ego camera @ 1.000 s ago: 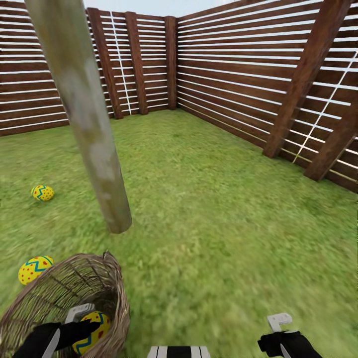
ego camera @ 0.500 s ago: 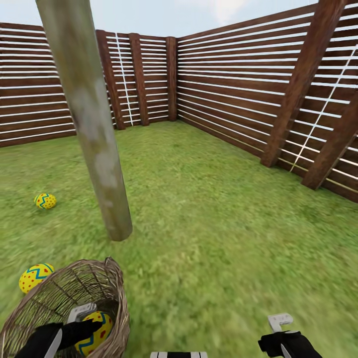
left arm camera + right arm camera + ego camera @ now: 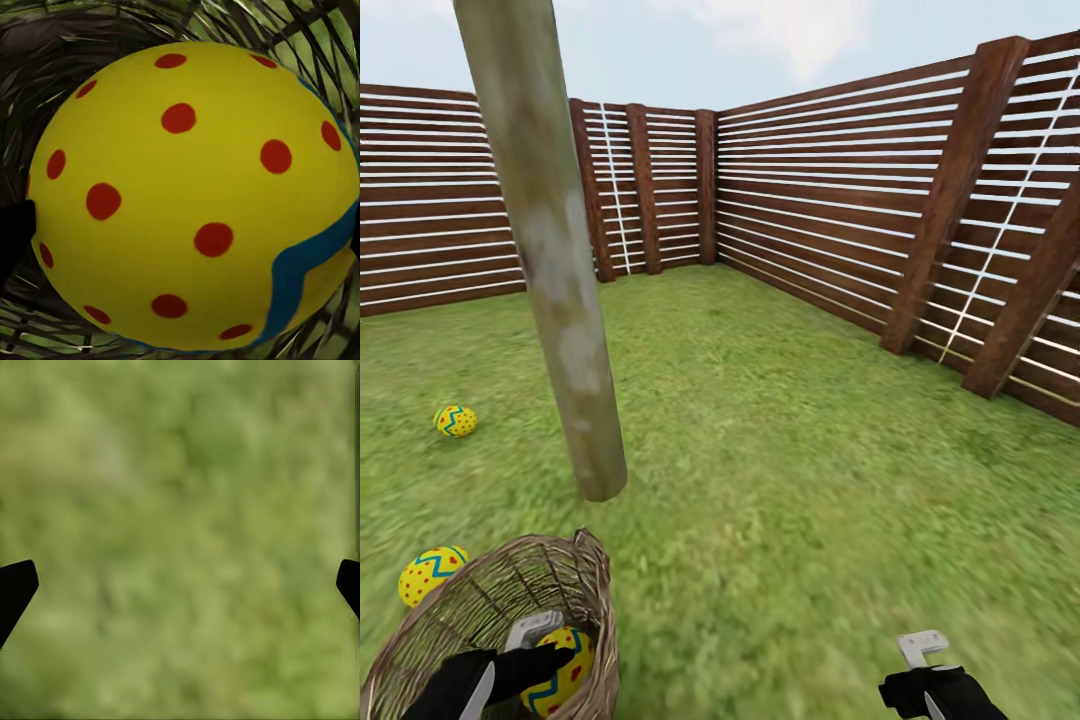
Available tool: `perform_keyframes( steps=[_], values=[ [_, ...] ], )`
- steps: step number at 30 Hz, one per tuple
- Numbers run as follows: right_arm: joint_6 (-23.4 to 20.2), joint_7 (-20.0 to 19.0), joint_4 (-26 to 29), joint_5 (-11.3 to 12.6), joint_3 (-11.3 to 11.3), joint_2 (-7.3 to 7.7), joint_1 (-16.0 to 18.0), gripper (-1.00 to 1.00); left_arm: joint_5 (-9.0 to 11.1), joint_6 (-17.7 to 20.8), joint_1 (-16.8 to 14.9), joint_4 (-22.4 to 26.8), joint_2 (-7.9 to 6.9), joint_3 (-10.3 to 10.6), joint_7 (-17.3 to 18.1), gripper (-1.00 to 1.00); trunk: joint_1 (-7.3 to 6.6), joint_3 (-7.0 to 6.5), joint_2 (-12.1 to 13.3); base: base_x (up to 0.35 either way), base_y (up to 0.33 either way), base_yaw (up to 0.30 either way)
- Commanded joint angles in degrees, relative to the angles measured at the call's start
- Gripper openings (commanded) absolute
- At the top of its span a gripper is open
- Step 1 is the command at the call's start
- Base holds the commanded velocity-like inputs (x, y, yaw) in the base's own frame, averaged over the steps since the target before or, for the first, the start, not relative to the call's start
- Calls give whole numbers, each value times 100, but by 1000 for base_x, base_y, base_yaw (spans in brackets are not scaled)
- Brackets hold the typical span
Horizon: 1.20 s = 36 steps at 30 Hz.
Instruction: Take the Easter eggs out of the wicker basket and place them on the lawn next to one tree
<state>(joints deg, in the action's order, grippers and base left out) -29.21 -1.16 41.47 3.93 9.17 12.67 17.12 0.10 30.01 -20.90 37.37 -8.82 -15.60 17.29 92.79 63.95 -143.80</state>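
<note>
Three eggs: I count one inside the wicker basket and two on the lawn.
Egg in basket: at about 7 o'clock in my head view, low against the basket's inner wall; in my left wrist view it looms close, yellow with red dots and a blue band, wicker behind it.
Left pincer: reaching down into the basket, dark fingertips on either side of that egg; I read it as closed around the egg, pads at its flanks.
Near egg on grass: at 8 o'clock, just beside the basket's outer rim, on the lawn.
Far egg on grass: at 9 o'clock, farther out, near the tree's base but apart from it.
Tree: pale grey-green trunk, rising from the grass just beyond the basket at 11 o'clock.
Right pincer: at 5 o'clock, hanging over bare grass; my right wrist view shows its tips spread wide with nothing between them.
Fence: brown slatted boards enclosing the far side.
</note>
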Motion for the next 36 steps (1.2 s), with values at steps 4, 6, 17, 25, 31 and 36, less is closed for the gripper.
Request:
perform_keyframes(
  steps=[4, 6, 17, 25, 31, 36],
  values=[
    [-27, 10, 2, 38, 25, 6, 2, 100, -8, 40, -2, 7, 3, -21, 29, -100, -11, -84, 4, 0, 0, 0],
    [-27, 10, 1, 38, 26, 7, 2, 100, -4, 40, -2, 7, 14, -15, 29, -100, -16, -128, 6, 0, 2, 0],
    [-23, 10, 1, 38, 24, 7, 2, 100, 16, 36, -2, 7, 56, -22, 38, -100, -45, -372, 21, -92, 126, 0],
    [-23, 10, 1, 38, 24, 7, 2, 100, 15, 31, -2, 7, 91, -22, 29, -100, -65, -549, 32, -1, 1, 0],
    [-14, 1, 3, 40, 32, 9, 2, 100, 24, 31, -2, 8, 94, -30, 29, -100, -81, -682, 40, 0, 0, 0],
    [-14, 1, 1, 38, 33, 7, 2, 100, 0, 31, -2, 7, 131, -15, 29, -100, -94, -793, 46, 0, 0, 0]
  ],
)
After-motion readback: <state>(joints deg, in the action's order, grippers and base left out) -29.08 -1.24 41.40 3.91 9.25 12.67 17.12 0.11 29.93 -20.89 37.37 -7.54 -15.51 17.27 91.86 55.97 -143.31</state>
